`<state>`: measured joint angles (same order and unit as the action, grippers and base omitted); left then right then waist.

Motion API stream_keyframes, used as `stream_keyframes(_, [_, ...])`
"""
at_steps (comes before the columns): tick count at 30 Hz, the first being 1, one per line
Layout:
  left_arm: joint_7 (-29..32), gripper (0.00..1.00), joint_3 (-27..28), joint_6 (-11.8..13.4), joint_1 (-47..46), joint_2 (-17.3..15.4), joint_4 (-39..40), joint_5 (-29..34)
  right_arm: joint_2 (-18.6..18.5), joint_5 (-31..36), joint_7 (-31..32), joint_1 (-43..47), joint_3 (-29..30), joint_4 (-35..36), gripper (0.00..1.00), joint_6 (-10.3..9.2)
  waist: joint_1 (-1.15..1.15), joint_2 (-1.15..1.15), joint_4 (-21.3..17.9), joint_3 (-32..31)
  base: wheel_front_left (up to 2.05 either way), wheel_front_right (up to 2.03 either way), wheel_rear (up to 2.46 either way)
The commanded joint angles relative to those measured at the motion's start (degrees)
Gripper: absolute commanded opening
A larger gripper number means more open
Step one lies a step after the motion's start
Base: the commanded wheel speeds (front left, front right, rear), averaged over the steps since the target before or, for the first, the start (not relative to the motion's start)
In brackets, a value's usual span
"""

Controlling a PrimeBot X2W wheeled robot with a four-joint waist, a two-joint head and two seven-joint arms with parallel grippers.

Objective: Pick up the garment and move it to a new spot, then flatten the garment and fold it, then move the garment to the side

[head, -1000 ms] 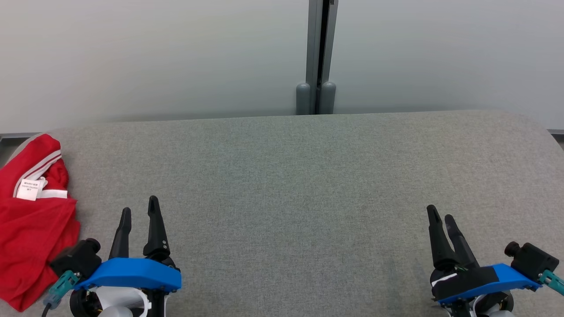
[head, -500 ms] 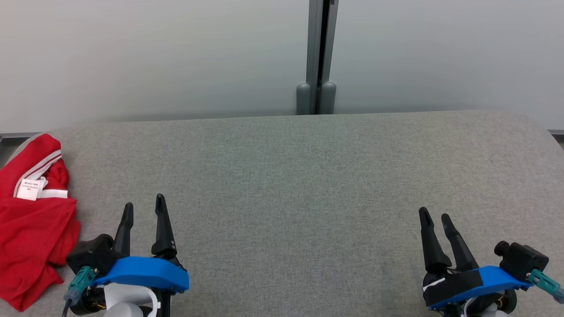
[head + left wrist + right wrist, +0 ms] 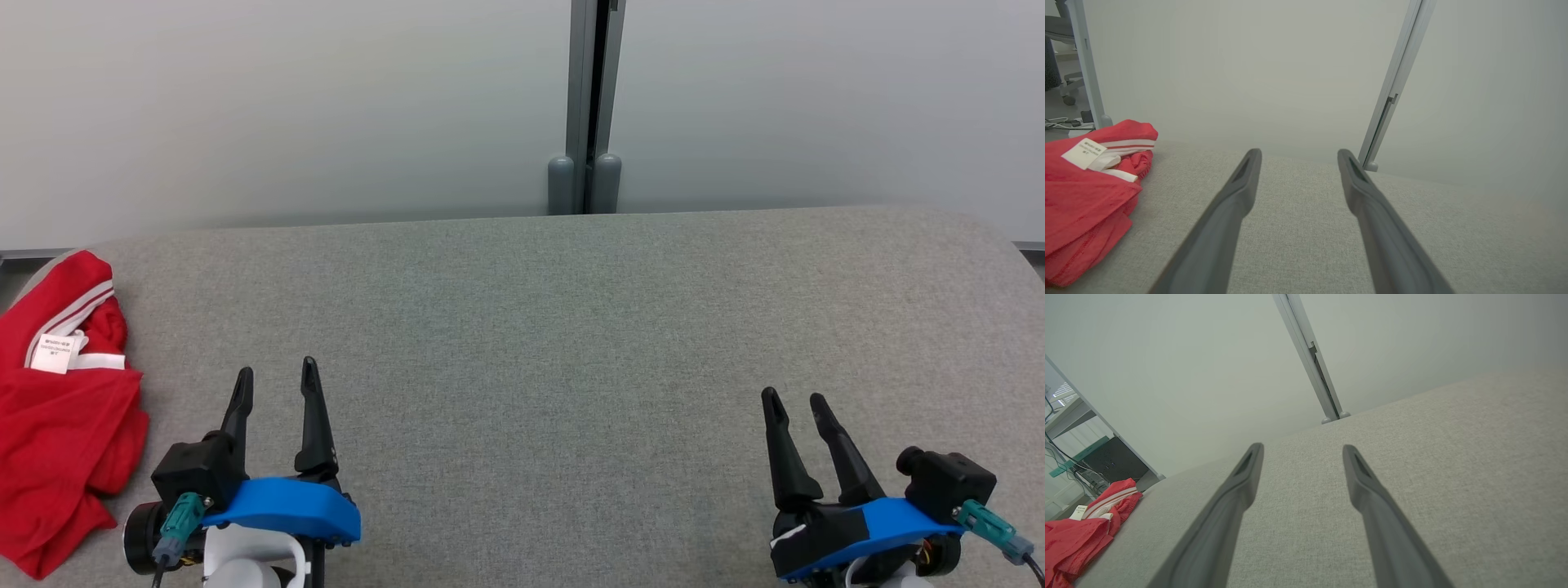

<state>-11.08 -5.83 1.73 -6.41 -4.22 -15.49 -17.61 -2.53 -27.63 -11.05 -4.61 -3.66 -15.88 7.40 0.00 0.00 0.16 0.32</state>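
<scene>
Two claws in frame, both empty.

Left claw: low left of the head view, fingers spread apart, nothing between them, bare bench fabric under and ahead of the tips. The tips do not touch the surface.

Right claw: low right of the head view, fingers likewise apart, nothing held. The two claws sit well apart, with grey bench between them.

Garment: red, crumpled in a heap at the far left end of the bench, partly cut off by the head view's left edge. White stripes run along one band near the top of the heap. A white label lies face up beside the stripes; its print is too small to read. The heap lies to the left of the left claw, near it, with a thin strip of bench showing between them.

Left wrist view: garment at the left side, off the line of the fingers.

Right wrist view: garment small at lower left, well apart from that claw.

Background: pale wall panels behind the bench; grey post at their join, its foot at the bench's far edge, near centre.
</scene>
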Motion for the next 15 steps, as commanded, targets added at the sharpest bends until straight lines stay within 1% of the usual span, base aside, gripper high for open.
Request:
stream_keyframes(1, [-0.5,1.0,-0.2,0.4,-1.4,-0.4,0.1,1.6,-0.4,1.4,-0.6,-1.0,-0.2,0.2,1.0,0.12,0.0,0.0,0.0,0.0,0.0,0.0,0.0])
stream_keyframes(15, [-2.2,1.0,-1.2,2.0,-1.7,-0.7,-1.7,8.5,-0.5,8.7,-2.3,-0.8,-0.4,0.4,1.0,0.13,0.0,0.0,0.2,0.0,0.0,0.0,0.0])
